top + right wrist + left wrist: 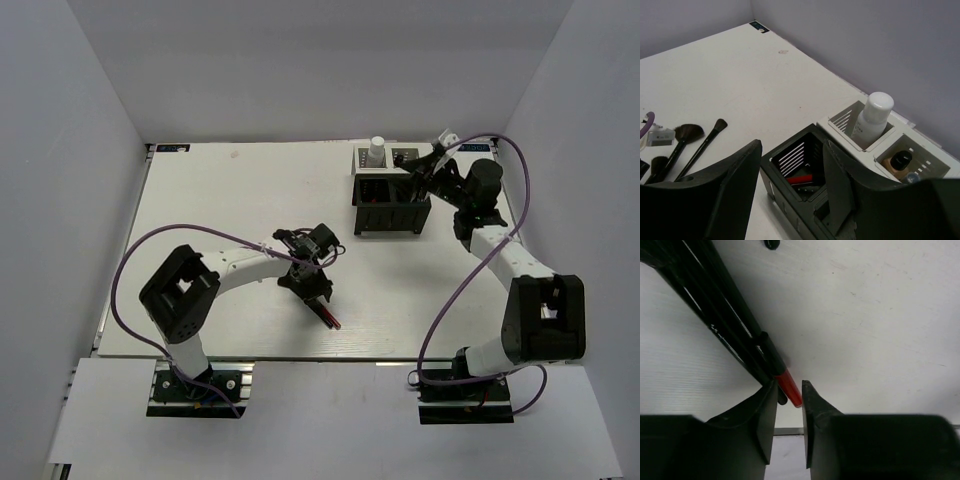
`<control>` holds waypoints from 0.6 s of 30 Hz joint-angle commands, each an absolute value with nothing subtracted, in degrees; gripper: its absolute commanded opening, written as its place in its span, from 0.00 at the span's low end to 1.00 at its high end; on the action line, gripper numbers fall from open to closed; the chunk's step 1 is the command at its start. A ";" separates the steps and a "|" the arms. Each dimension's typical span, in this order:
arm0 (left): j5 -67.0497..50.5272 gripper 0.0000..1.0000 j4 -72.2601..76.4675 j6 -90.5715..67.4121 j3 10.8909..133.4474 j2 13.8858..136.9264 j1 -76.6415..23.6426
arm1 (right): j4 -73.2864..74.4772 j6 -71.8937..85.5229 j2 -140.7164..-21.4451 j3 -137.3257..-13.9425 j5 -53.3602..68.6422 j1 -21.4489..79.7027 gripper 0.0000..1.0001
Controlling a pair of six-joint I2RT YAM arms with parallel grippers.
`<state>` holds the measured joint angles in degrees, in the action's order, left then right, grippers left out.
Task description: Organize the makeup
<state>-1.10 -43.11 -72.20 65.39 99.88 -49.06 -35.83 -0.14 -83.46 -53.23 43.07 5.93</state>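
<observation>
- Closest to the lens in the left wrist view are the two dark fingers (765, 422) of the left claw (789, 385), set near together with only a narrow slot between them. The red end of a red-tipped pencil (790, 389) sits in that slot, and I cannot tell whether the pads press on it.
- That pencil lies flat on the table (880, 315). Its long axis runs diagonally away from the claw toward the upper left, red end at the claw and black part farther out.
- Just beside it, on the left finger's side, long black sticks (715, 305) lie parallel to it and against it.
- Seen from above, the left claw (318, 288) hangs over the near middle of the table, with the pencils showing just past its tips on the near side.
- In its own wrist view the right claw (792, 145) is spread wide and holds nothing.
- Directly between and beneath its fingers is the open top of the black mesh organizer (771, 172). A red-and-black item (800, 179) lies low in one compartment; what it is I cannot make out.
- Beyond the right finger stands a white slotted bin (840, 120) with two compartments. A white-capped bottle (871, 117) stands upright in one, and a tan foundation bottle (899, 161) with a black cap stands in the other.
- Well off on the left finger's side, brushes (686, 136) lie flat on the table, heads farther from the claw and handles slanting back toward that finger.
</observation>
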 commanded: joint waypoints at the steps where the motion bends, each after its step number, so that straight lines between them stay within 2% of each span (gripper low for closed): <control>1: 2.98 0.38 -46.40 -74.62 67.06 98.35 -50.10 | -39.90 1.76 -81.39 -51.07 44.56 5.10 0.58; 4: 3.16 0.43 -46.23 -74.71 66.80 99.05 -50.10 | -39.90 2.63 -80.86 -50.54 44.82 4.40 0.58; 18: 3.34 0.39 -44.65 -73.21 68.82 103.36 -50.10 | -40.08 4.39 -78.05 -48.69 46.67 2.20 0.59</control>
<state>2.48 -44.88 -73.49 67.16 103.88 -49.80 -36.95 3.36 -79.94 -49.69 45.78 2.94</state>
